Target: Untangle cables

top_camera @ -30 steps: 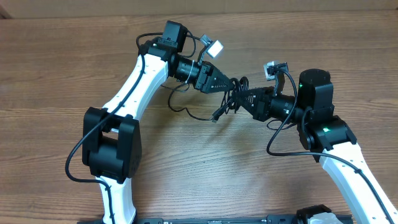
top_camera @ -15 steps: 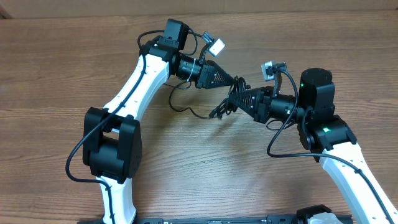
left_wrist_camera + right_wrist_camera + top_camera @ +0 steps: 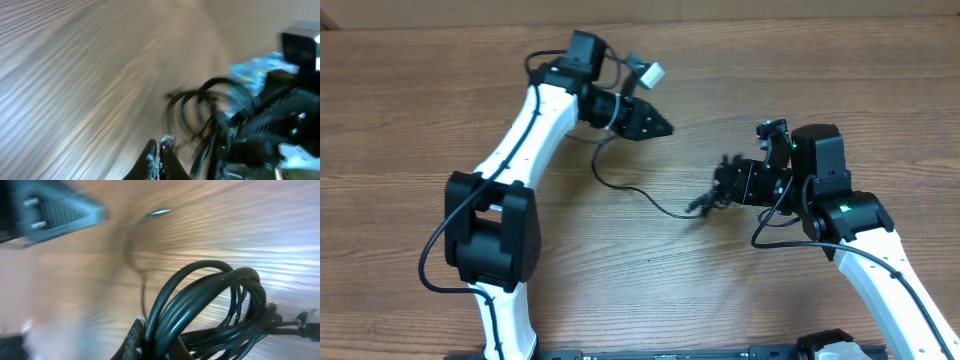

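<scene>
On the bare wooden table [image 3: 420, 100], the two grippers have been drawn apart from their close meeting a second ago. The left gripper [image 3: 660, 127] is closed tight; nothing is held in it. The right gripper [image 3: 718, 192] is clamped on the bundled cables [image 3: 172, 300], one of which trails leftward. Loosening is judged begun, not finished. Little of the room is shown.

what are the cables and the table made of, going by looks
cables: probably rubber or plastic-coated cord, black with a soft sheen. Pale light streaks run along the smooth, round coils.
table: wood or a wood-look laminate, brown and fairly matte. Long grain lines run across it, but the look alone does not settle which of the two it is.
</scene>
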Controlling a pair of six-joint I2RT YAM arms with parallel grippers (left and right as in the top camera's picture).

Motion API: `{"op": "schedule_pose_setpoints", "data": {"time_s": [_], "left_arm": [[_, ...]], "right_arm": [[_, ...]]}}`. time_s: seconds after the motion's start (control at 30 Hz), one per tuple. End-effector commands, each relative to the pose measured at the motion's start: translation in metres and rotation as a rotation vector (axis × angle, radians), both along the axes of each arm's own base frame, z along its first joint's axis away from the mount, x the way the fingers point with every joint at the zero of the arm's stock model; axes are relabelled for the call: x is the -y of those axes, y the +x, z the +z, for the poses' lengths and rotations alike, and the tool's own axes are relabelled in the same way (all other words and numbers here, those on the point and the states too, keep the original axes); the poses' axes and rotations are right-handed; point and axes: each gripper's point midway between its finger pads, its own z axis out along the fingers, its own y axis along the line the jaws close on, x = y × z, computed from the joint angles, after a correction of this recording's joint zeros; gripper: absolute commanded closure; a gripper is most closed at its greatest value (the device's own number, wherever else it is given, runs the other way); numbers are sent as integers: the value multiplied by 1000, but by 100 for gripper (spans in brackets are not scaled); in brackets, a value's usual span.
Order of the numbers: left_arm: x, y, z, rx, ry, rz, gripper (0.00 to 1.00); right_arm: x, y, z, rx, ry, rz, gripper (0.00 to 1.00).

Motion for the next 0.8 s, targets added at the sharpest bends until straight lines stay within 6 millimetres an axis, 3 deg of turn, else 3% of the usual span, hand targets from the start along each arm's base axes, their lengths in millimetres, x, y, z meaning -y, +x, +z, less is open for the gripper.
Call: {"op": "schedule_pose_setpoints", "data": {"time_s": [0.0, 0.1, 0.17, 0.27, 0.33, 0.37, 0.43, 0.53, 0.6, 0.67, 0.77], "left_arm": [[-28, 14, -9, 2, 138, 99, 96], [-38, 15, -17, -10, 195, 124, 96], [-48, 18, -27, -8, 269, 153, 96], [-53, 20, -31, -19, 304, 179, 96], [-52, 20, -31, -25, 303, 183, 96], [-52, 20, -31, -29, 303, 186, 96], [-52, 19, -31, -34, 302, 189, 96], [-51, 19, -30, -36, 296, 187, 96], [-50, 18, -30, -38, 296, 183, 96], [-48, 15, -31, -46, 299, 176, 96], [-43, 7, -32, -65, 307, 157, 96]], "right_arm": [[23, 16, 1, 47, -114, -109, 96], [6, 19, 15, 93, -28, -43, 96], [-26, 21, 46, 188, 139, 105, 96], [-52, 11, 71, 246, 288, 273, 96], [-60, 3, 73, 223, 342, 339, 92], [-59, 3, 63, 183, 329, 320, 85], [-37, 10, 29, 71, 213, 178, 57], [27, 12, -31, -132, -64, -158, 36], [64, 3, -53, -229, -206, -333, 21], [79, -3, -60, -259, -270, -380, 18], [80, -3, -61, -258, -276, -380, 15]]}}
